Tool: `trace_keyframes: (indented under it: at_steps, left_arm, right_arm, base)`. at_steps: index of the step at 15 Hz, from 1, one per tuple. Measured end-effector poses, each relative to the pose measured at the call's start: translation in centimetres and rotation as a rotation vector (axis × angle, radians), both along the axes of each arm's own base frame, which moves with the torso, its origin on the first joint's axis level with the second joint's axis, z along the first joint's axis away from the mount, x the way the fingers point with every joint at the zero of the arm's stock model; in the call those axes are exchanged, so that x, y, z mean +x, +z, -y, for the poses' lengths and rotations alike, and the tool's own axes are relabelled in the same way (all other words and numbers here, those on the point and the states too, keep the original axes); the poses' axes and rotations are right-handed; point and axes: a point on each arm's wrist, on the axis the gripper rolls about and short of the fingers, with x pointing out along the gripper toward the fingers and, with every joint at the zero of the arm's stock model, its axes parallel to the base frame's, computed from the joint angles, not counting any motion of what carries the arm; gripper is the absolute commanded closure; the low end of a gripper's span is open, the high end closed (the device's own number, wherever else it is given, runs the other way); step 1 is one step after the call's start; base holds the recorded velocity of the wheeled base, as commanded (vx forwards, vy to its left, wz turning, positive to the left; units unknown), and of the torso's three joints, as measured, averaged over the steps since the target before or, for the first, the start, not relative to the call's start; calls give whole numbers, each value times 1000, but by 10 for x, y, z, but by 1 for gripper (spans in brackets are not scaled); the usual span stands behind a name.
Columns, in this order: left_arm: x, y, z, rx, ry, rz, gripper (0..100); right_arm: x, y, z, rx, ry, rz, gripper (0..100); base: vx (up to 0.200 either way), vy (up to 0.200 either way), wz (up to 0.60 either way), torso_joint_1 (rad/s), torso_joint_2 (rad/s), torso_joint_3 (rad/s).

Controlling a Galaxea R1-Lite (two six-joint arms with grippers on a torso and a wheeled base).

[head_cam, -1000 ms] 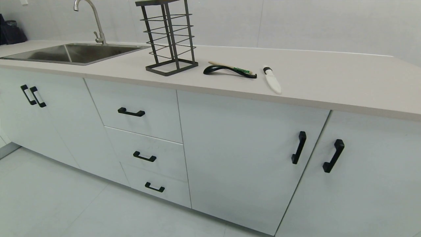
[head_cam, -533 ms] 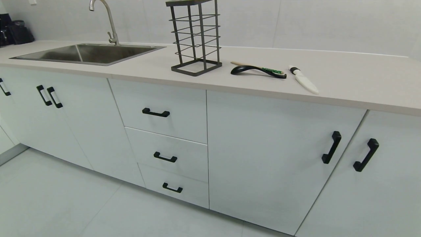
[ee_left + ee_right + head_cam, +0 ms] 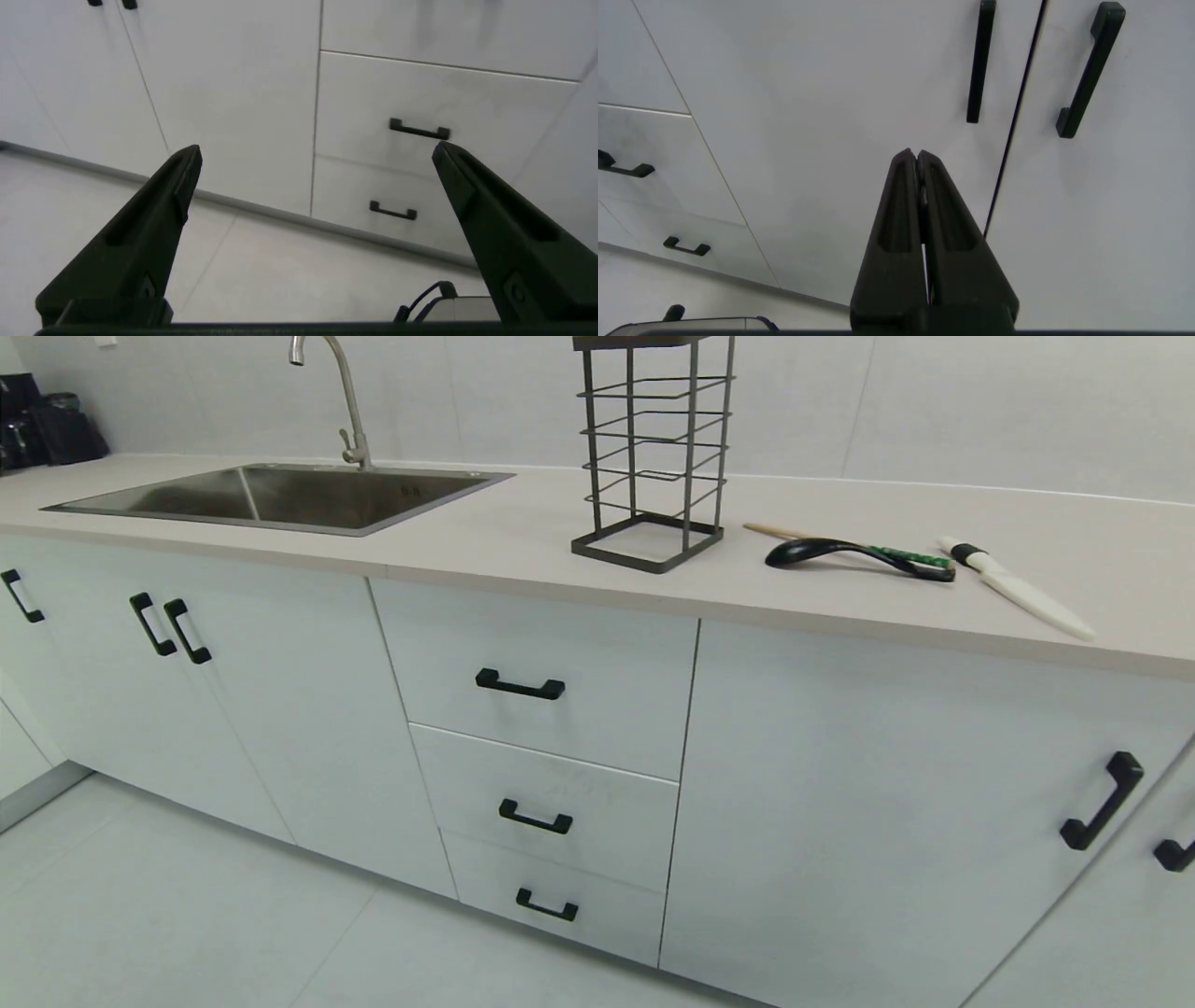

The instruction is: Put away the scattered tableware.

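Carries the left gripper (image 3: 316,154) low, facing the drawers (image 3: 560,653), fingers spread wide with nothing between them. Carries the right gripper (image 3: 915,157) low as well, pressed fully closed on nothing, facing the doors (image 3: 831,112). Stands off from the counter (image 3: 523,537), both arms well apart from the tableware.

Meets shut drawers first, under the counter's front edge. Finds the knife (image 3: 1018,593) flat on the counter's right part, nearest that edge. Finds the spoon (image 3: 840,553) just beyond it, handle end close to the knife's dark collar; cannot tell whether touching. Finds the chopsticks (image 3: 775,532) behind the spoon, running along its handle. Finds the rack (image 3: 621,558) left of these, upright, empty, apart from the spoon. Ends at the sink (image 3: 215,495) and tap (image 3: 350,411), far left.

Looks to be at the very start: nothing stowed, three pieces left, no grasp begun. Probably calls first for closing in on the counter.
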Motion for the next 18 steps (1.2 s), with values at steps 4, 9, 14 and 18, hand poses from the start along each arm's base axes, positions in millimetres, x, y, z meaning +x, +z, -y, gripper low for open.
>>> trace_keyframes:
  at_steps: [4,9,14,18]
  left_arm:
    - [0,0,0,-1,0,0,0]
    - [0,0,0,3,-2,0,0]
    - [0,0,1,6,-66,1,0]
    - [0,0,2,45,-69,5,0]
  right_arm:
    - [0,0,0,-11,2,2,100]
    - [1,1,0,-48,-1,32,100]
    - [2,-6,2,-29,-81,-14,100]
    - [2,-6,3,-27,-122,-18,100]
  base:
    - [0,0,0,0,0,0]
    - [0,0,0,0,0,0]
    - [0,0,0,0,0,0]
    - [0,0,0,0,0,0]
